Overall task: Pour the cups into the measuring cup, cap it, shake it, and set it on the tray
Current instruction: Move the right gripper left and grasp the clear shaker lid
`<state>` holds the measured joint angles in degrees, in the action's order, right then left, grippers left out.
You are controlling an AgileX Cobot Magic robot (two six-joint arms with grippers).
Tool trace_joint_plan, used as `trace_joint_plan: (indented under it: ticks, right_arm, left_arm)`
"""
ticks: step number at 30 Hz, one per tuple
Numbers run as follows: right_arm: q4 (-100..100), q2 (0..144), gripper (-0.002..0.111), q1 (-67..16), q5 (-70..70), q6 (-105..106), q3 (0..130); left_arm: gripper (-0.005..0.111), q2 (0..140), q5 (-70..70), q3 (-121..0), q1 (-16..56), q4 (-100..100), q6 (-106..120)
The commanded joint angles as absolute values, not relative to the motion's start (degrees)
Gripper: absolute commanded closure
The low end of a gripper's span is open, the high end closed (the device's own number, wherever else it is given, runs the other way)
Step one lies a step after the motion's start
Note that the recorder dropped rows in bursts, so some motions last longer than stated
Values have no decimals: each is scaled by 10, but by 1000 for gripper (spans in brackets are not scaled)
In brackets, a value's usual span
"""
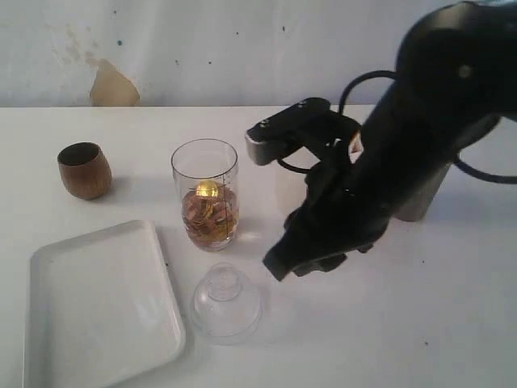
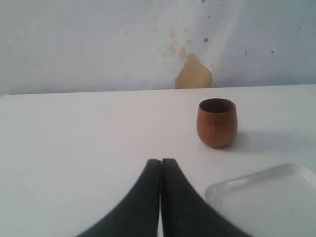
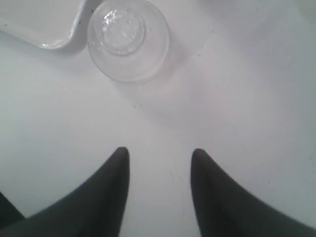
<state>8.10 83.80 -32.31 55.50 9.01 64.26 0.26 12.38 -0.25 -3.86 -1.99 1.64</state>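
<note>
The measuring cup [image 1: 206, 194] stands upright mid-table, uncapped, with brownish contents in its lower part. The cap [image 1: 226, 303] [image 3: 128, 39] rests neck-up on the table just in front of it, beside the tray [image 1: 101, 303] [image 3: 44, 24]. My right gripper [image 1: 303, 265] [image 3: 159, 153] hovers open and empty to the right of the cap, a short way from it. The brown wooden cup [image 1: 84, 170] [image 2: 217, 122] stands at the far left. The steel tumbler [image 1: 422, 198] is partly hidden behind the right arm. I cannot make out the frosted cup. My left gripper [image 2: 161, 160] is shut and empty, with the tray [image 2: 266, 197] beside it.
The right arm's dark bulk [image 1: 420, 137] covers much of the table's right half. A pale wall with a tan patch [image 1: 113, 87] runs along the table's far edge.
</note>
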Motion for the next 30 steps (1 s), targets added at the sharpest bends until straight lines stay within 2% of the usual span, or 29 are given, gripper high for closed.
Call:
trace_joint_plan:
  ticks: [1,8,19,30]
  right_arm:
    - [95,885,58,-342,530,84,681]
    - [94,961,44,-376,520,84,723]
    - [45,1058,45,-400,526,-17,802]
    - [58,1093,45,-407,525,-19,802]
  left_arm:
    - [106,0,121,0,-39,-21,15]
    - [106,0,121,0,-39,-21,15]
    - [106,0,121,0,-39,-21,15]
    - [106,0,121,0,-39,-21,15]
